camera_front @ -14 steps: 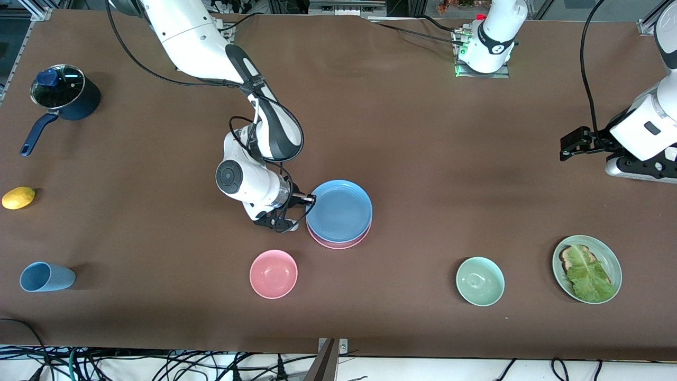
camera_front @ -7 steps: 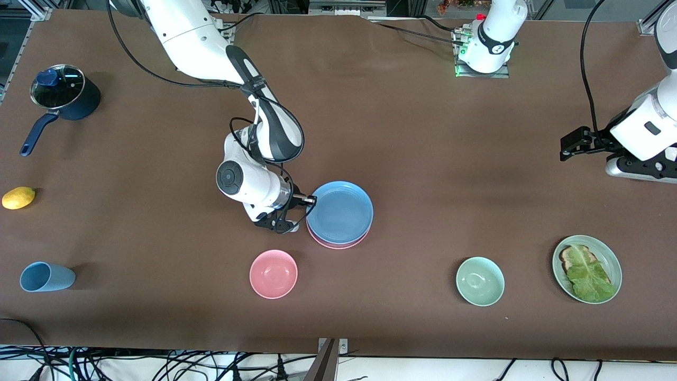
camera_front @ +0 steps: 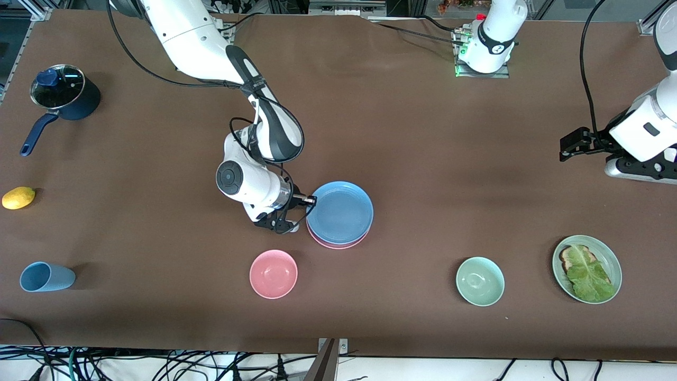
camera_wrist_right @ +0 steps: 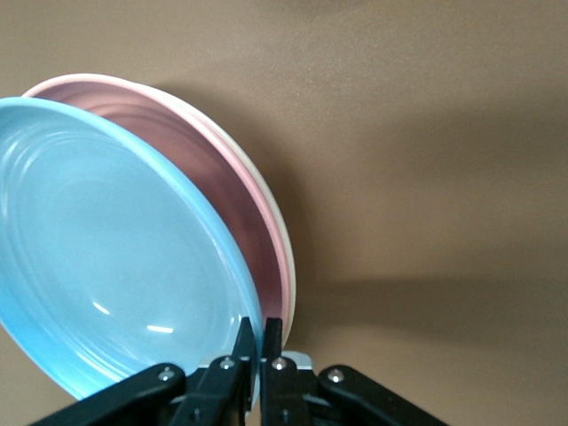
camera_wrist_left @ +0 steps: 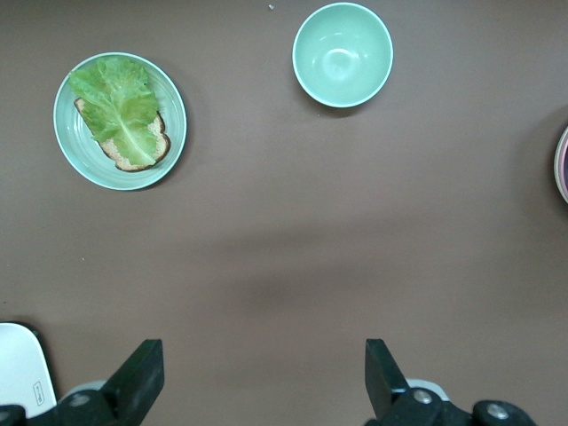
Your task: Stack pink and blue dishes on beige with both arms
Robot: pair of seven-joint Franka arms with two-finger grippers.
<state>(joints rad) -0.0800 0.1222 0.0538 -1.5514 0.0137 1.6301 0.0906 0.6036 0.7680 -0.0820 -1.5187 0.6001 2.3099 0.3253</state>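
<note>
Nearest the camera sit the pink bowl (camera_front: 273,273) and the green bowl (camera_front: 480,281), with the lettuce plate (camera_front: 587,262) toward the left arm's end; leave all three alone.

Farther from the camera than the pink bowl, mid-table, is your stack. The blue plate (camera_front: 340,212) sits tilted over the pink plate (camera_front: 338,243), and the right wrist view shows a thin cream edge of the beige plate (camera_wrist_right: 282,232) under the pink one.

Your right gripper (camera_front: 309,200) is pinched on the blue plate's rim at the edge facing the right arm's end. Lower that edge until blue lies flat and centred on pink, then release gently and back straight out, so the fingers don't drag the stack.

Your left gripper (camera_front: 568,146) waits spread wide over bare table at its own end.
</note>
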